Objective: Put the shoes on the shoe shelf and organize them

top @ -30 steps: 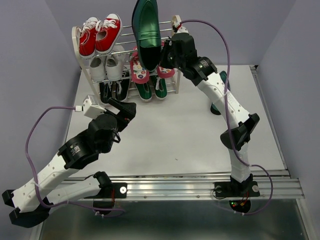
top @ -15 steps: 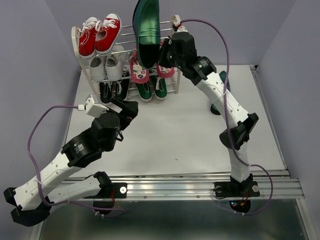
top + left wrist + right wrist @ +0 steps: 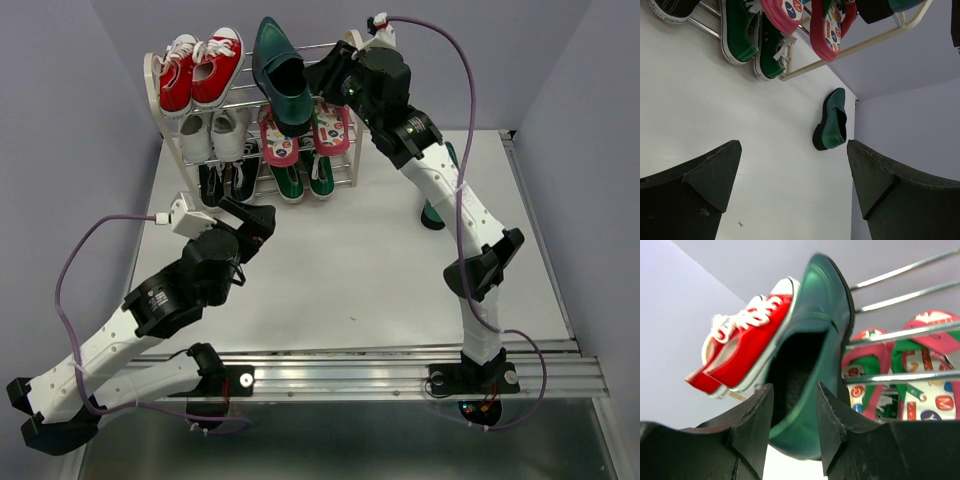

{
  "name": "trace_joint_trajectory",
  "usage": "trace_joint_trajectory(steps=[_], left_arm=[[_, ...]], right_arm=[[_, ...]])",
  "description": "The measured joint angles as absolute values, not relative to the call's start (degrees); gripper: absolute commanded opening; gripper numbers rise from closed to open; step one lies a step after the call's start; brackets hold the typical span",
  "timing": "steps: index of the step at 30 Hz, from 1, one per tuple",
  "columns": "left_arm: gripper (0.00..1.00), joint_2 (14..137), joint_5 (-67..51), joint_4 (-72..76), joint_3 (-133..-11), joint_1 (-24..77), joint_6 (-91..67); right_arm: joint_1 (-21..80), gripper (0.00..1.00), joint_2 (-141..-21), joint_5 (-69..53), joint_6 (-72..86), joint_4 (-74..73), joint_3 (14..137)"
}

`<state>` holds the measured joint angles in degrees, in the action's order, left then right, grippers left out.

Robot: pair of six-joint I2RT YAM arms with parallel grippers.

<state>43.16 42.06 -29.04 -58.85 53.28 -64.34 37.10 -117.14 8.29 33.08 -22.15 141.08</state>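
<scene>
My right gripper [image 3: 320, 85] [image 3: 795, 390] is letting go of the heel of a glossy dark teal dress shoe [image 3: 278, 75] [image 3: 825, 305]. The shoe lies toe-away on the top tier of the shoe shelf [image 3: 153, 72], next to the red sneakers. The second teal shoe [image 3: 436, 208] [image 3: 833, 120] lies on the table at the right, partly behind my right arm. The pink-red flip-flops [image 3: 281, 137] [image 3: 827, 27] sit on the middle tier, and the green sneakers [image 3: 303, 178] [image 3: 747, 30] on the bottom tier. My left gripper [image 3: 255, 215] [image 3: 794, 160] is open and empty above the table.
Red sneakers [image 3: 200, 70] [image 3: 740, 345] fill the left of the top tier. White sneakers [image 3: 212, 135] sit below them, and black shoes [image 3: 225, 182] on the bottom left. The table ends at a metal rail [image 3: 400, 365] by the arm bases.
My right gripper has swung the teal shoe from pointing steeply up to lying flatter on the top tier, and the wrist has risen. The left arm has hardly moved.
</scene>
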Motion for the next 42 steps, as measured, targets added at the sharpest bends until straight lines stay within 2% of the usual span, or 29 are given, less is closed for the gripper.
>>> trace_joint_trajectory(steps=[10,14,15,18,24,29,34,39,42], left_arm=[[0.99,42.5,42.2,-29.4,-58.7,53.3,-64.7],[0.99,41.4,42.7,-29.3,-58.0,53.3,-65.0],[0.99,41.2,42.7,-28.9,-57.7,53.3,-64.9],[0.99,41.2,42.6,-27.4,-57.4,53.3,-63.1],[0.99,46.5,41.6,-21.9,-58.3,53.3,-56.8],[0.99,53.7,40.5,-17.1,-59.7,53.3,-51.1],[0.99,60.0,35.7,-11.5,-63.2,50.5,-44.8],[0.99,68.5,23.4,-4.1,-69.5,38.7,-41.2],[0.99,74.2,19.7,-2.0,-72.6,35.8,-39.4]], right_arm=[[37.1,0.49,-117.6,5.8,34.8,-16.8,141.0],[37.1,0.55,-119.3,4.9,34.9,-15.8,141.3],[37.1,0.59,-119.6,4.9,34.8,-15.8,141.3],[37.1,1.00,-119.7,5.1,33.6,-15.9,141.3],[37.1,1.00,-118.8,8.3,29.0,-15.3,141.9],[37.1,1.00,-112.7,11.6,24.0,-14.9,138.2],[37.1,1.00,-98.8,18.4,19.1,-13.9,124.7],[36.6,1.00,-88.7,32.3,16.1,-13.6,111.4],[35.2,1.00,-85.5,38.3,15.8,-14.5,103.1]])
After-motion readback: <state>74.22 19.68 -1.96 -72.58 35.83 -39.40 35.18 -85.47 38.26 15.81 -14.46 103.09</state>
